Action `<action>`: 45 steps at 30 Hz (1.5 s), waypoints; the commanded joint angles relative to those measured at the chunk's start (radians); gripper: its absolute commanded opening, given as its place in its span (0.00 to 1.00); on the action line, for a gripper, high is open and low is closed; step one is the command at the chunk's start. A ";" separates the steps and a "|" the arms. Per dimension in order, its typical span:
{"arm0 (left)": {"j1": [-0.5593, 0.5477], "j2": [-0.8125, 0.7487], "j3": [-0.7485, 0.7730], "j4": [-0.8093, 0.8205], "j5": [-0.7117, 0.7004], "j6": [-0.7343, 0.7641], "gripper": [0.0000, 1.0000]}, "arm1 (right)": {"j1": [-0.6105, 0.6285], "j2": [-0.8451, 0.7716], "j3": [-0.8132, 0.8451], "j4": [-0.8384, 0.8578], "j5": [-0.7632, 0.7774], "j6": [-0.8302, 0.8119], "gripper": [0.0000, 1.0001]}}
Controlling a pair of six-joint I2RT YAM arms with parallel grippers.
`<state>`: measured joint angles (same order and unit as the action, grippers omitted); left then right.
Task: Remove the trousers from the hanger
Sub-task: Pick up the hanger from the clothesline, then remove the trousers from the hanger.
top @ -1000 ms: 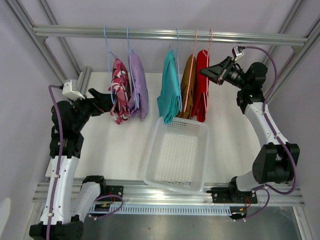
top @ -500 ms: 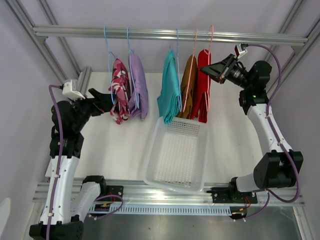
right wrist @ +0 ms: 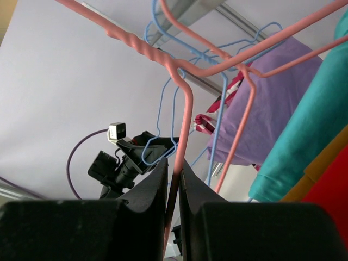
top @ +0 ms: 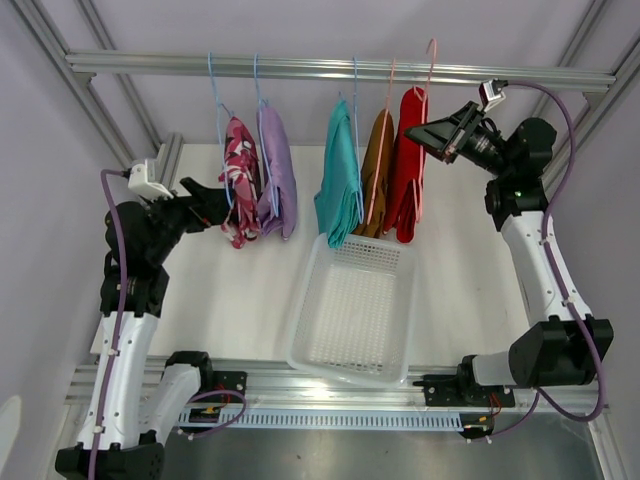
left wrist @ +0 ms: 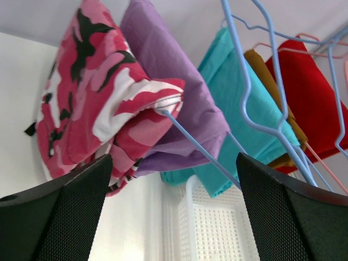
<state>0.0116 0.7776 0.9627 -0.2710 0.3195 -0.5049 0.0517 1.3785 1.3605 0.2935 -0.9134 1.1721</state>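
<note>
Right gripper pinched on red trousers' pink hanger, left gripper spread beside camouflage trousers, basket below

Pink-camouflage trousers, lilac trousers, teal trousers, rust-brown trousers, red trousers

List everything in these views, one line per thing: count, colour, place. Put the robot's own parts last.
Rail: one, silver, across the top.
Table: one, white, below the rail.
Basket: one, white, on the table.
Camouflage trousers: one, pink-white-black, far left.
Lilac trousers: one, next along.
Teal trousers: one, middle.
Rust-brown trousers: one, beside the teal.
Red trousers: one, far right.
Blue hangers: three, carrying the camouflage, lilac and teal pairs.
Pink hangers: two, carrying the rust-brown and red pairs.
Left hand: one, black, open, beside the camouflage trousers.
Right hand: one, black, shut on the red pair's pink hanger.
</note>
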 commanded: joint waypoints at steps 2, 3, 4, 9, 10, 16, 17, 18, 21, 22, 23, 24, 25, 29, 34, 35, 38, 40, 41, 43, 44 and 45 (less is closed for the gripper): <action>-0.068 -0.026 0.014 0.009 -0.006 0.038 0.99 | 0.007 -0.114 0.112 0.102 0.019 -0.074 0.00; -0.082 -0.029 0.019 -0.013 -0.045 0.046 0.99 | 0.007 -0.121 0.114 0.093 0.024 -0.080 0.00; -0.110 -0.041 0.024 -0.019 -0.063 0.063 0.99 | 0.007 -0.133 0.114 0.081 0.028 -0.091 0.00; -0.202 -0.061 0.044 -0.045 -0.160 0.117 0.99 | 0.005 -0.190 0.098 -0.020 0.056 -0.166 0.00; -0.243 -0.064 0.048 -0.062 -0.201 0.124 0.99 | 0.005 -0.196 0.089 -0.024 0.056 -0.170 0.00; -0.381 -0.118 0.083 -0.099 -0.367 0.212 0.99 | 0.002 -0.240 0.032 -0.050 0.065 -0.206 0.00; -0.397 -0.121 0.090 -0.123 -0.428 0.218 0.99 | 0.002 -0.243 0.028 -0.050 0.065 -0.204 0.00; -0.410 -0.129 0.100 -0.132 -0.450 0.227 0.99 | 0.002 -0.248 0.023 -0.050 0.065 -0.204 0.00; -0.441 -0.146 0.097 -0.160 -0.442 0.229 0.99 | -0.001 -0.251 0.022 -0.051 0.061 -0.206 0.00; -0.443 -0.165 0.094 -0.168 -0.432 0.221 0.99 | -0.003 -0.254 0.020 -0.051 0.061 -0.207 0.00; -0.443 -0.179 0.081 -0.169 -0.413 0.214 0.99 | -0.004 -0.254 0.023 -0.053 0.061 -0.209 0.00; -0.443 -0.198 0.073 -0.169 -0.375 0.191 0.99 | -0.004 -0.254 0.023 -0.056 0.061 -0.207 0.00; -0.443 -0.236 0.045 -0.162 -0.349 0.184 0.99 | -0.006 -0.254 0.025 -0.056 0.064 -0.206 0.00; -0.447 -0.322 0.024 -0.134 -0.258 0.135 1.00 | -0.006 -0.268 0.015 -0.062 0.080 -0.198 0.00; -0.485 -0.310 0.091 -0.168 -0.218 0.149 0.99 | -0.007 -0.295 0.020 -0.117 0.113 -0.219 0.00; -0.493 -0.276 0.111 -0.175 -0.224 0.154 1.00 | -0.007 -0.300 0.020 -0.123 0.123 -0.224 0.00; -0.536 -0.216 0.149 -0.180 -0.246 0.166 1.00 | -0.009 -0.314 0.020 -0.136 0.128 -0.229 0.00; -0.591 -0.147 0.182 -0.178 -0.273 0.175 0.99 | -0.009 -0.318 0.019 -0.145 0.130 -0.233 0.00; -0.619 -0.124 0.189 -0.171 -0.314 0.180 0.99 | -0.007 -0.318 0.022 -0.154 0.131 -0.239 0.00; -0.714 -0.055 0.223 -0.168 -0.393 0.206 0.99 | -0.009 -0.325 0.025 -0.177 0.137 -0.261 0.00; -0.754 -0.032 0.243 -0.165 -0.468 0.218 0.99 | -0.010 -0.325 0.028 -0.186 0.137 -0.265 0.00; -0.789 -0.008 0.263 -0.166 -0.508 0.238 1.00 | -0.012 -0.326 0.028 -0.192 0.137 -0.266 0.00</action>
<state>-0.6815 0.7025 1.1603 -0.4370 -0.0387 -0.3252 0.0479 1.1019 1.3392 -0.0288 -0.7948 0.9840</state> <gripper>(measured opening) 0.994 0.132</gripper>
